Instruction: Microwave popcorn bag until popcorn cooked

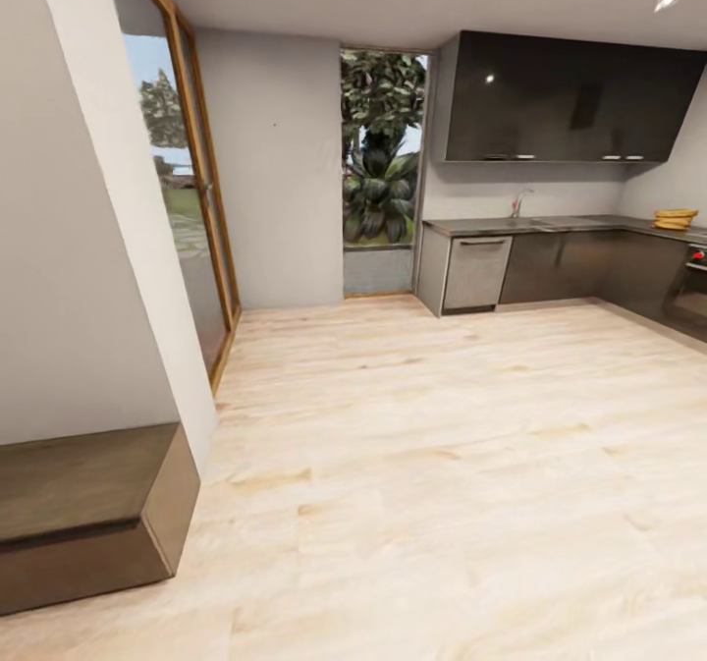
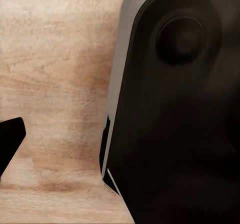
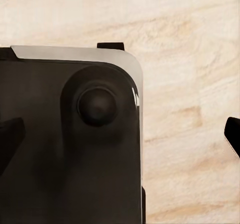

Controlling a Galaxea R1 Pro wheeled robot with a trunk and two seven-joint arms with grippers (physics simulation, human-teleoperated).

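Standing out on the pale wood-plank floor (image 1: 422,465), the robot looks to be still in transit, well short of the kitchen run. The long glossy grey countertop (image 1: 550,225) over its dark cabinet fronts sits far ahead of both grippers, along the back and right walls, with a stack of flat yellowish things (image 1: 676,219) on it near the corner; I cannot tell what they are. The popcorn bag and the microwave cannot be made out from this spot.

Both arms seem tucked low against the robot's own dark rounded base (image 2: 180,114), probably for travel, since each wrist camera looks down past that body to the floor. Only black fingertips (image 3: 233,134) edge in, so I cannot tell whether either gripper is released or clenched. Nothing appears to be carried.

No brand, label or writing is legible anywhere.
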